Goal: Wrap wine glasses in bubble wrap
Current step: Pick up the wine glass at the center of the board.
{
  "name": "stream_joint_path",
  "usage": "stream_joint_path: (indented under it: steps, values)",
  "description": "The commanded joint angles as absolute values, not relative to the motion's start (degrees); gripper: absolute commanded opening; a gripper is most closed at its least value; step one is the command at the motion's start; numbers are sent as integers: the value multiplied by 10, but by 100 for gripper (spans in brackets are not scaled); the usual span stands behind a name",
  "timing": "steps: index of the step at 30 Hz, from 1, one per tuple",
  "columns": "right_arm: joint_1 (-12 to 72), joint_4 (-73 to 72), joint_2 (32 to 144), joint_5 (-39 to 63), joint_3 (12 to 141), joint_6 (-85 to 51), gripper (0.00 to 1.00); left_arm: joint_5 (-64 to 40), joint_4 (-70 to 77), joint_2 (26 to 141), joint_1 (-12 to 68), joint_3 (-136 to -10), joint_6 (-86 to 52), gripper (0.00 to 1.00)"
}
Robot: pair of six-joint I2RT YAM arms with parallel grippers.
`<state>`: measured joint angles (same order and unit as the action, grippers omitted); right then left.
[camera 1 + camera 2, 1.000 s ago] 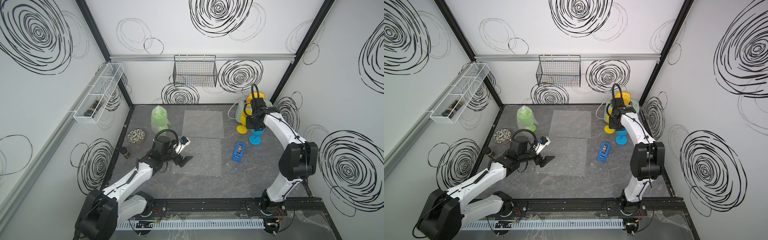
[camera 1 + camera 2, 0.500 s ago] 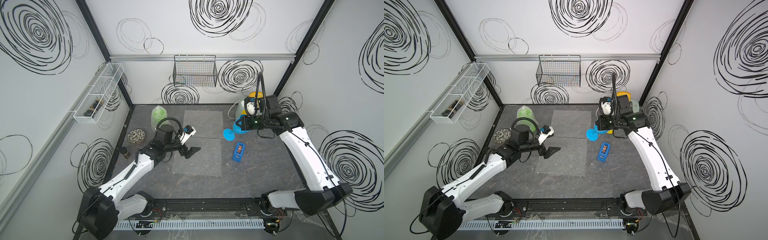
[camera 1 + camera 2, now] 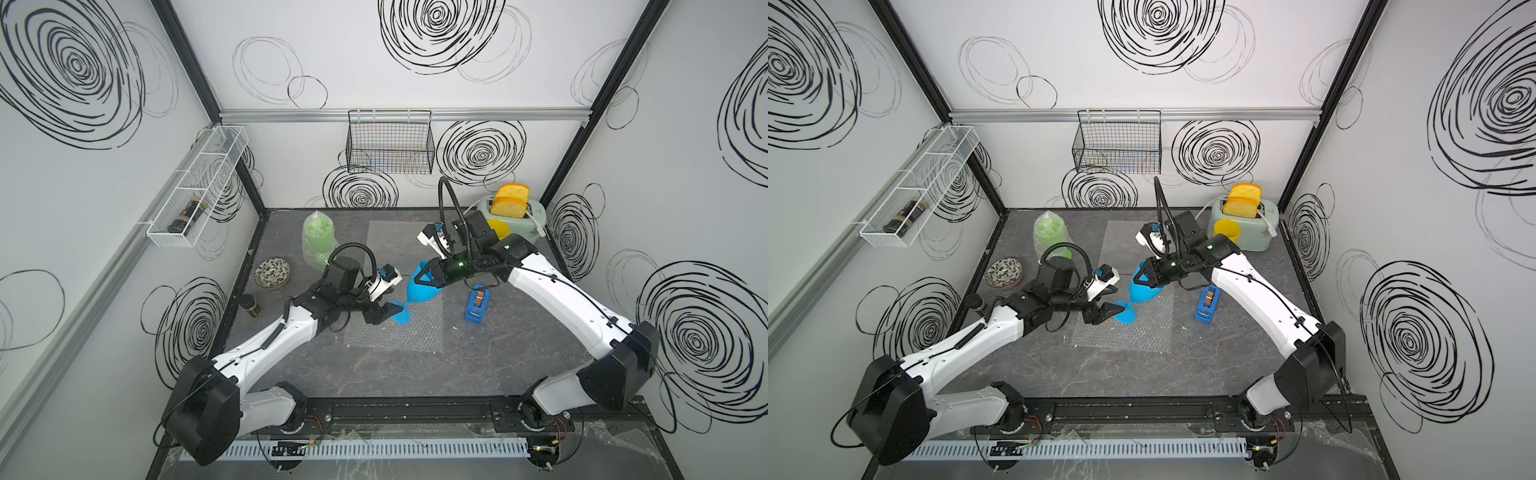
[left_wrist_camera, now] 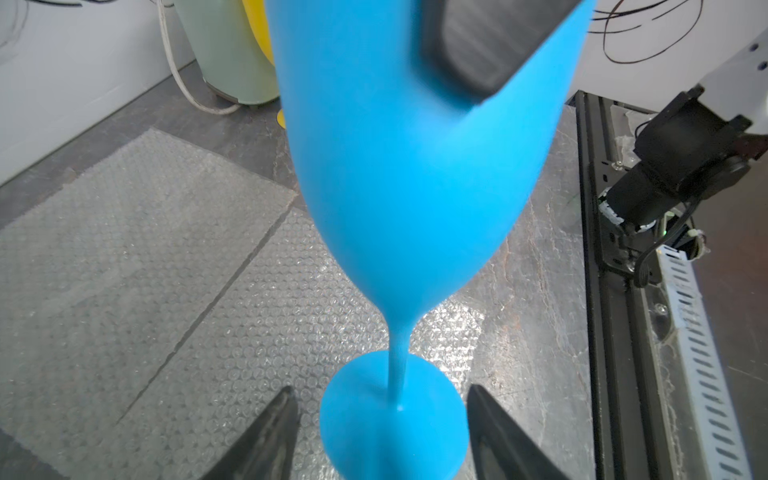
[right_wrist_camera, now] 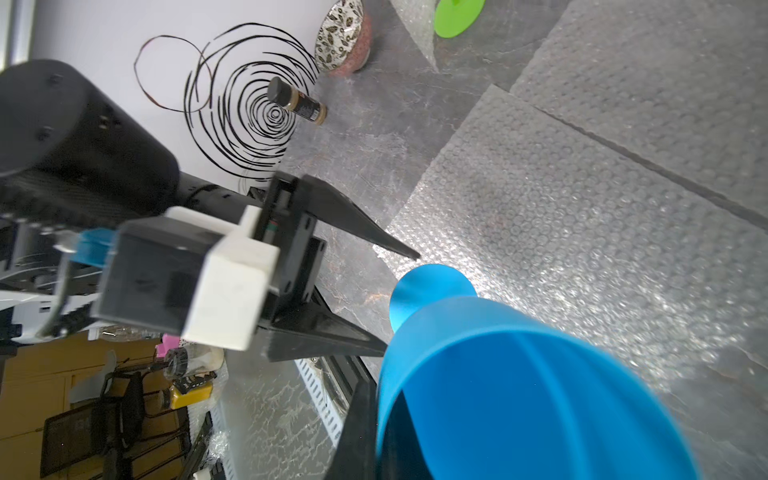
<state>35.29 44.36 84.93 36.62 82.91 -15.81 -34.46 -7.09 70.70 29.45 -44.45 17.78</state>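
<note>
The right hand [image 3: 420,279] is clamped shut on the blue glass [image 3: 424,293], pinching the wall of the bowl at its rim. It carries the glass tipped well over in the middle of the frame, with the mouth toward the right arm and the stem slanting down toward the lower left. The round foot [image 3: 401,318] hangs over a bubble wrap sheet [image 3: 395,338] that lies flat on the counter [image 3: 519,353]; I cannot tell whether the foot touches the sheet. The left hand [image 3: 383,313] reaches in from the left of the frame with its jaws partly open, one on each side of that foot. In the left wrist view a thin gap shows between each finger [image 4: 274,432] and the foot, so this hand has hold of nothing. A second sheet [image 3: 395,237] lies flat just behind the first, toward the back wall. The green glass [image 3: 318,237] stands upright at the upper left of the counter, bundled in bubble wrap of its own. The yellow glass [image 3: 498,228] is at the upper right, half hidden behind the right arm and just beside a pale toaster [image 3: 532,220] with bread in it. A blue tape dispenser [image 3: 476,305] sits on the counter just right of the blue glass, under the right arm.
</note>
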Motion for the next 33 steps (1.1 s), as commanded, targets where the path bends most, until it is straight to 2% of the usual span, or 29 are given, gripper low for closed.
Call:
stream_joint_path:
  steps: [1, 4, 13, 15, 18, 21, 22, 24, 28, 30, 31, 33]
  values:
    - [360, 393, 841, 394, 816, -177, 0, -346, -55, 720, 306, -429, 188, 61]
    - [363, 381, 843, 408, 809, -185, 0, -339, -65, 726, 311, -432, 190, 51]
    - [369, 344, 839, 430, 788, -201, 0, -328, -39, 726, 320, -407, 177, 0]
    - [367, 328, 835, 430, 778, -209, 0, -330, -25, 725, 323, -396, 171, 0]
    - [363, 325, 831, 432, 778, -216, 12, -341, -32, 723, 324, -397, 150, 0]
    - [353, 330, 815, 407, 781, -216, 44, -351, -12, 716, 322, -381, 98, 0]
    - [348, 328, 804, 387, 777, -218, 52, -363, -5, 717, 322, -377, 73, 0]
    - [330, 320, 778, 358, 762, -227, 72, -399, 12, 717, 315, -374, -23, 0]
    - [281, 310, 726, 323, 722, -236, 75, -436, 100, 715, 277, -346, -235, 0]
    - [265, 300, 696, 287, 681, -242, 74, -459, 198, 739, 264, -307, -393, 0]
    - [260, 295, 686, 278, 661, -247, 74, -476, 251, 753, 264, -292, -436, 0]
    - [255, 279, 669, 258, 614, -265, 73, -463, 228, 779, 279, -306, -433, 0]
